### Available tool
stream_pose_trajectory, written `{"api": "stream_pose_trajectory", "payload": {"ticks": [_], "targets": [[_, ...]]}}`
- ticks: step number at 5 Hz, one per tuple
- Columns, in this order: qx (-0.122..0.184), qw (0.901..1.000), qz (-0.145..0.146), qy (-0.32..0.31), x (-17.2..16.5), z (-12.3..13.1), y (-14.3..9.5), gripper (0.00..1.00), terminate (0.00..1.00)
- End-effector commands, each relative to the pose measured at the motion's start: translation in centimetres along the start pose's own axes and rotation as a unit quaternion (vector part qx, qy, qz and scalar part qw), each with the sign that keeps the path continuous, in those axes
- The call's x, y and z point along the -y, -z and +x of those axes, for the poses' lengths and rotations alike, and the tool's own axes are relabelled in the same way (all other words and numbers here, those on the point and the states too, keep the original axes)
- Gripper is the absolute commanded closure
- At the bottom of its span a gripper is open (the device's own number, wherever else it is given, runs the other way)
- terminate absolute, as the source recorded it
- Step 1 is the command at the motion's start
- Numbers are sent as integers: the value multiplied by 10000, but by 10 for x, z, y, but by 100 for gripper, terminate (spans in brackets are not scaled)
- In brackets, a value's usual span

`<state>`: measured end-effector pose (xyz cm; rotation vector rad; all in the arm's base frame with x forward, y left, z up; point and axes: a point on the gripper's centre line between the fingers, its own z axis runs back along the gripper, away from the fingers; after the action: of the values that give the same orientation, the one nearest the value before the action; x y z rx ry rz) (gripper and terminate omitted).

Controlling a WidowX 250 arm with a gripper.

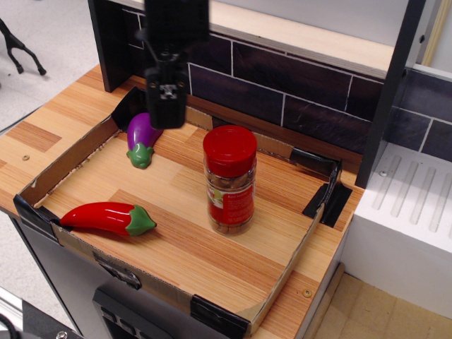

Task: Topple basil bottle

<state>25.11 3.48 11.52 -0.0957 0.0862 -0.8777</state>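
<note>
On a wood-grain worktop (56, 116) edged by a low cardboard tray wall (67, 161), the clear cylindrical basil bottle with a wide red screw lid and red-and-white label (229, 181) stands upright near the tray's middle. Above and to its left hangs the black tool (167, 116), apart from the bottle and holding nothing, though how far it is open cannot be told. A purple toy eggplant (142, 135) lies just beside the tool, and a red toy chili pepper with green stem (108, 217) rests near the front-left wall.
</note>
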Motion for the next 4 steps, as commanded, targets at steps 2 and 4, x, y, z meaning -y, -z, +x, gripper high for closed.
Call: {"api": "stream_pose_trajectory", "payload": {"ticks": [2,4], "targets": [[286,9954,569,709,15,4,-7,0,0],[78,9944,841,634,16,11,8,0,0]]}}
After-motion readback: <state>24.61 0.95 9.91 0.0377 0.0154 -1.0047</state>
